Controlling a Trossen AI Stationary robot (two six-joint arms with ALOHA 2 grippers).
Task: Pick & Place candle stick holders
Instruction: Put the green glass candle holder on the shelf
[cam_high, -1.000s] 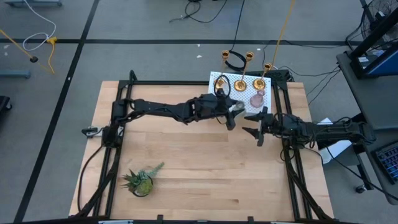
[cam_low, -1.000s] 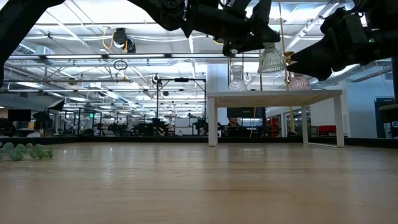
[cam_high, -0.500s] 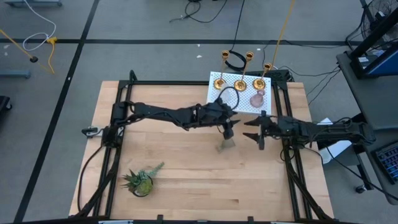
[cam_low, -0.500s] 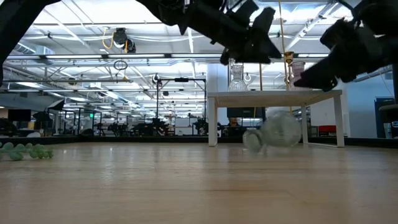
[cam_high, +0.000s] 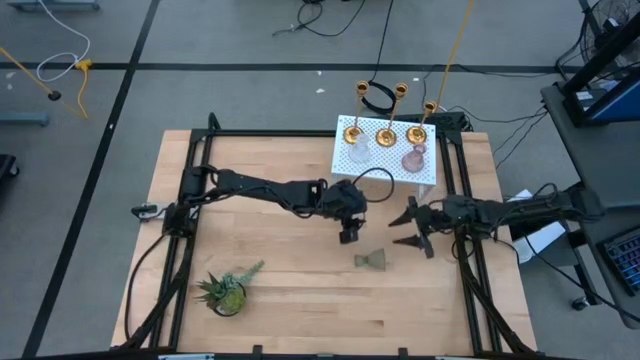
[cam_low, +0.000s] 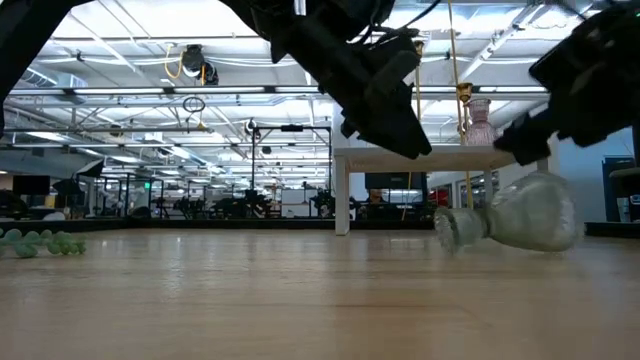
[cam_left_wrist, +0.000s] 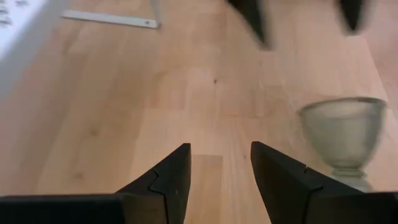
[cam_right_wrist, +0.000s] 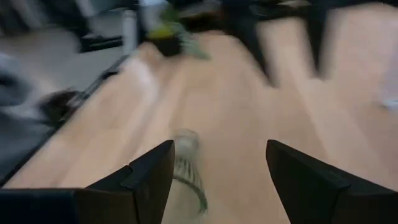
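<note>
Wooden planks of the pale table (cam_high: 270, 300) fill the space between the two dark arms, with a small white perforated stand (cam_high: 428, 172) raised at its far right corner. That stand serves as the staging shelf: three shiny brass-gold candle stick holders (cam_high: 386, 134) line its far edge, with a clear glass holder (cam_high: 358, 152) and a pinkish glass holder (cam_high: 413, 158) in front of them. The greenish-grey translucent glass holder (cam_high: 372, 260) lies tipped on its side on the table, apart from both arms, so it looks dropped rather than set down, and it would need righting. The left gripper (cam_high: 347, 236) hangs near it with its fingers (cam_left_wrist: 168, 177) spread and empty. The right gripper (cam_high: 411, 229), just beside the holder on the other side, also has its fingers (cam_right_wrist: 146, 177) apart, gripping nothing. A small spiky green potted plant (cam_high: 226, 291) sits well apart at the near left.
</note>
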